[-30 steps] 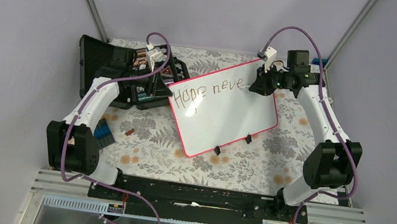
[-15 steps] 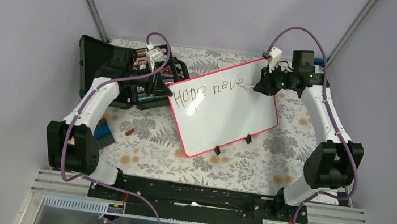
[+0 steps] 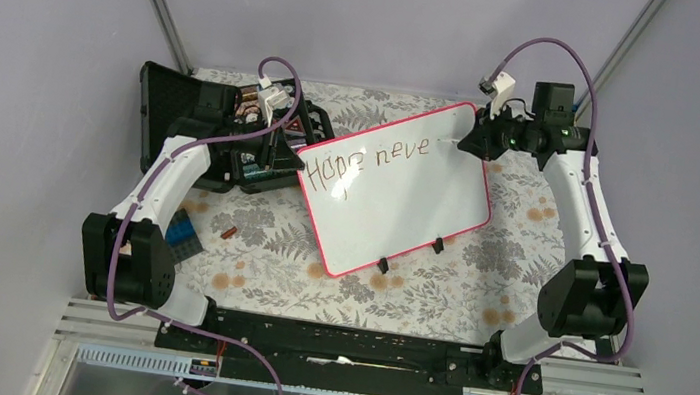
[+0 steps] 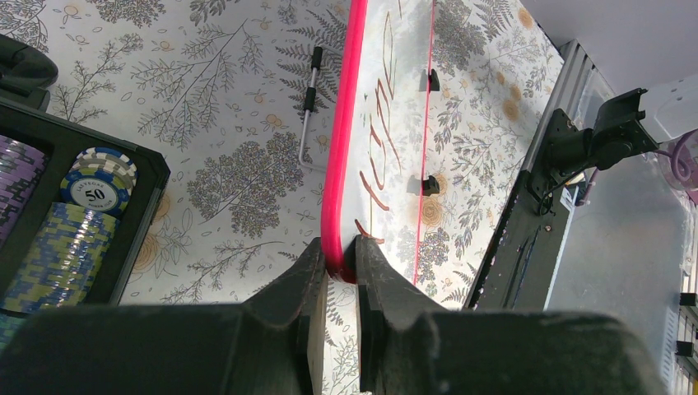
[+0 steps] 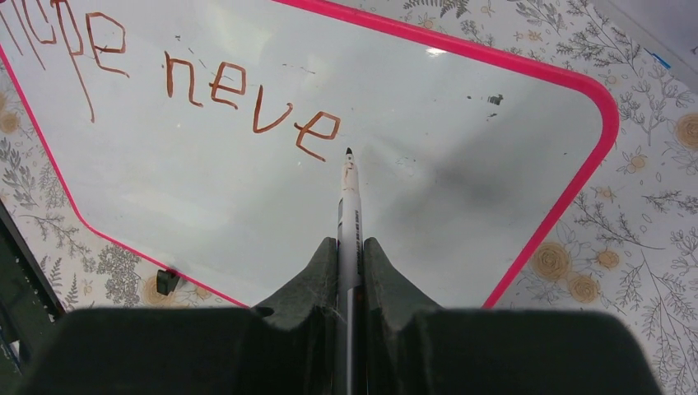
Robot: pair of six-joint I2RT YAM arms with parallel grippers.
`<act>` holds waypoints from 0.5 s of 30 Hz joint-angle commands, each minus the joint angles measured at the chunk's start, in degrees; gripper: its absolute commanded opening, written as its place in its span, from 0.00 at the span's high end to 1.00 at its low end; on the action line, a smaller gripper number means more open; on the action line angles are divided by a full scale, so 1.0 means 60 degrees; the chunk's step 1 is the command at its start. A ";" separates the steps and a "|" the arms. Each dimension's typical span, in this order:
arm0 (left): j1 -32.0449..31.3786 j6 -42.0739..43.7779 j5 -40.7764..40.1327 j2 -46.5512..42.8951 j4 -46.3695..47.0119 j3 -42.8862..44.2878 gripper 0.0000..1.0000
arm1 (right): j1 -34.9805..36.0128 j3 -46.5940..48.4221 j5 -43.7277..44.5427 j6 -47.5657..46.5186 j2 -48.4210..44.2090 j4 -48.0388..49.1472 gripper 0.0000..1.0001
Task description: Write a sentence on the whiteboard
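Whiteboard: lies skewed, mid table. L gripper: clamped on pink rim at corner, prob. steadies board vs. pen pressure. R gripper: clenched on marker; tip just beside last "e" of sentence ("Hope neve"), placed for "r".

Pink-rimmed white whiteboard — brown sentence, white marker, grey floral tablecloth, black case

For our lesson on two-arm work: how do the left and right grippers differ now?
The left gripper clamps the whiteboard by its pink rim; the right gripper holds a marker. The left sits at the board's edge; the right, over its face. Both are shut.
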 commanded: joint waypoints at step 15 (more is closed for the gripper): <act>-0.0252 0.0604 -0.0199 0.0066 0.0243 0.0283 1.00 | 0.0141 0.0702 -0.0322 0.0114 0.0438 0.0189 1.00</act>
